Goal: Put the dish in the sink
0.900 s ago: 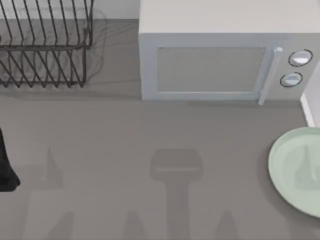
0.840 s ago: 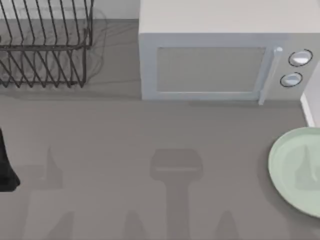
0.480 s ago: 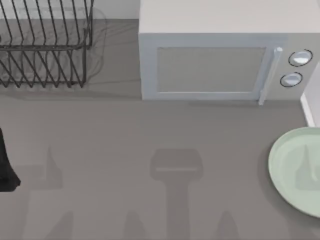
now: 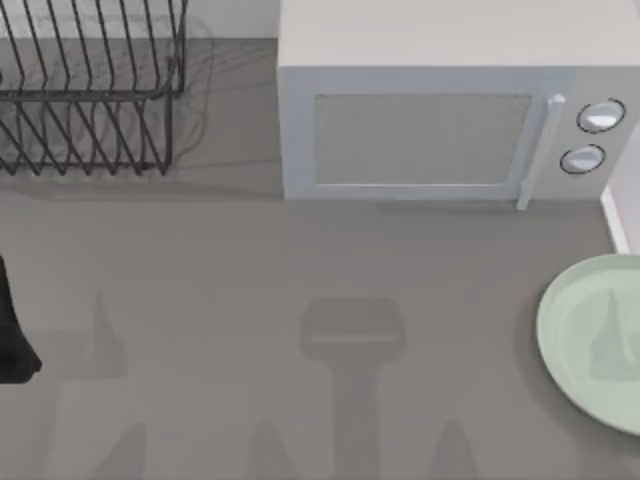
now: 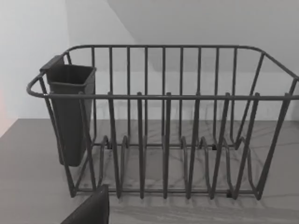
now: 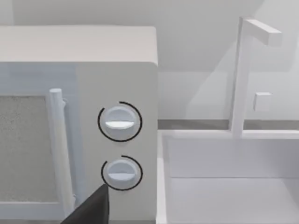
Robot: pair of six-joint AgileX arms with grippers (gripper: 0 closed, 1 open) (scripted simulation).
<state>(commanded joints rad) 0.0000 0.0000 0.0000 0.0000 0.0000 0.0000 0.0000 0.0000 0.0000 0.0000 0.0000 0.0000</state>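
Our dish [image 4: 590,340] sits flat at the counter's right edge, just in front of the sink [image 6: 224,186]. Both tools are empty. Shallow glossy rim, so a grab could slip.

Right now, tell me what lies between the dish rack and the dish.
In the top view, bare grey countertop stretches from the dish rack to the dish; the microwave stands behind that stretch.

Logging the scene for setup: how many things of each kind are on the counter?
Dish: 1
Microwave: 1
Rack: 1
Utensil holder on the rack: 1
Sink: 1
Tap: 1
Total: 6
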